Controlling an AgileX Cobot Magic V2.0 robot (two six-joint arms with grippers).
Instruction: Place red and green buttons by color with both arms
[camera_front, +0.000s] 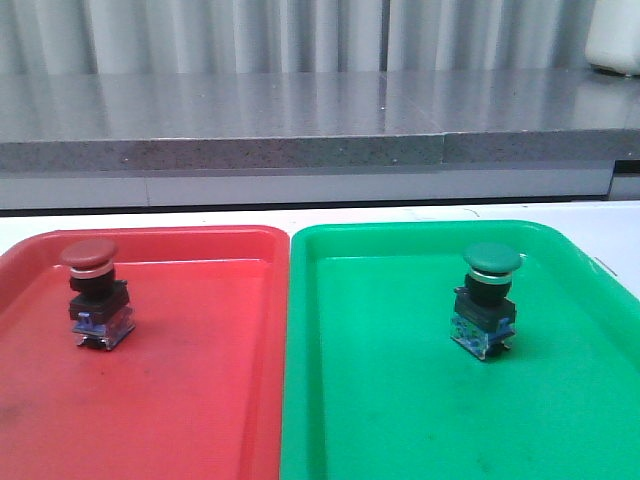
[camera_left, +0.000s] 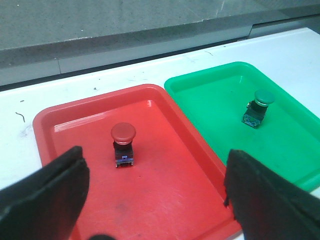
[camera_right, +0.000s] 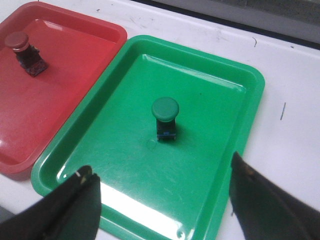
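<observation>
Red and green buttons on trays of matching colour

The dull red mushroom-cap push button (camera_front: 96, 295) has a black body and blue-clear base, on a glossy red plastic tray (camera_front: 200, 400). The green-capped push button (camera_front: 487, 298) has the same black and blue, on a bright green plastic tray (camera_front: 400, 420). The white tabletop (camera_left: 20, 150) carries small dark scuffs; both grippers' fingers (camera_left: 45, 195) are black.
</observation>
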